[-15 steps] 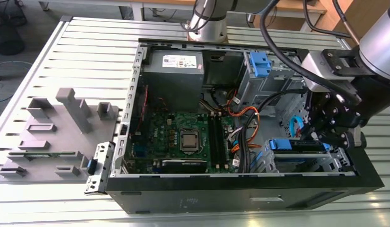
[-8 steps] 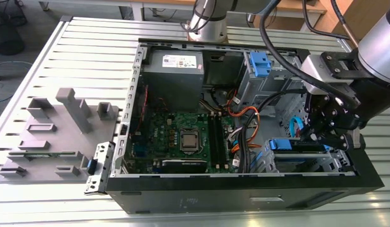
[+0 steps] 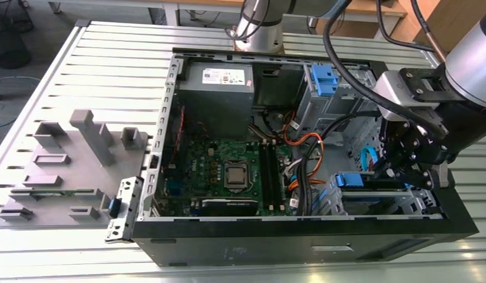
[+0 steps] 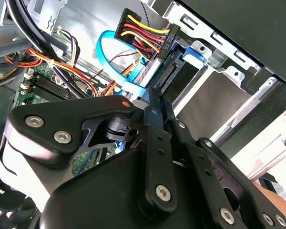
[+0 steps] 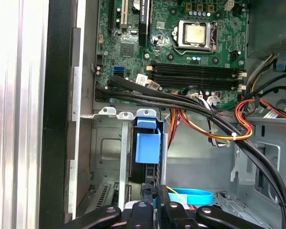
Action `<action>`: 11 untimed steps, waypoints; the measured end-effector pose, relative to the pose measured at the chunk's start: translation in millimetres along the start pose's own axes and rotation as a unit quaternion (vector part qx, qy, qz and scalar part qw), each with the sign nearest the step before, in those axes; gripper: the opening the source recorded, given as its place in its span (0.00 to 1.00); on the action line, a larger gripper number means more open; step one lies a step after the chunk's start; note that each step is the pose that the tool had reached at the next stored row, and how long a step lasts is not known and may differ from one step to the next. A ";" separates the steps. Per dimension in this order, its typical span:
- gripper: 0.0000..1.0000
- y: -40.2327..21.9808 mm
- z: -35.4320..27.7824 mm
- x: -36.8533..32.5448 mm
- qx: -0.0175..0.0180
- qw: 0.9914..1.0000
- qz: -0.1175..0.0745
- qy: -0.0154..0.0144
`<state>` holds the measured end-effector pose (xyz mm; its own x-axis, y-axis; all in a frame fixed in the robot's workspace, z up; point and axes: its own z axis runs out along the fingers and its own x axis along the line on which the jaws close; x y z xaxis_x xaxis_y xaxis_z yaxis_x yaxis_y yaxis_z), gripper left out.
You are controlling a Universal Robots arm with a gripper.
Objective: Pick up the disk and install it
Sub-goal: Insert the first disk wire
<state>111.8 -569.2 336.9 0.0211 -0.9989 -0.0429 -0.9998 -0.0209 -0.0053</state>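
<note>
Gripper [image 3: 400,171] lowered into the open computer case [image 3: 306,242] at the exterior view's right, beside the blue-framed disk [image 3: 360,180] in its bay, fingers nearly shut.

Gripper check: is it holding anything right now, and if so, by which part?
Cannot be told. The gripper is down at the drive bay in the computer case, right by the blue carrier seated there, but no hold is confirmed.
</note>
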 end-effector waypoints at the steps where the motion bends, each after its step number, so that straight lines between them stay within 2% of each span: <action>1: 0.16 0.0 0.0 0.0 0.000 1.000 0.000 0.000; 11: 0.16 0.3 2.0 0.1 0.000 1.000 0.000 0.000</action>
<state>111.5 -569.2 334.9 0.0211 -0.9989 -0.0427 -0.9998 -0.0209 -0.0055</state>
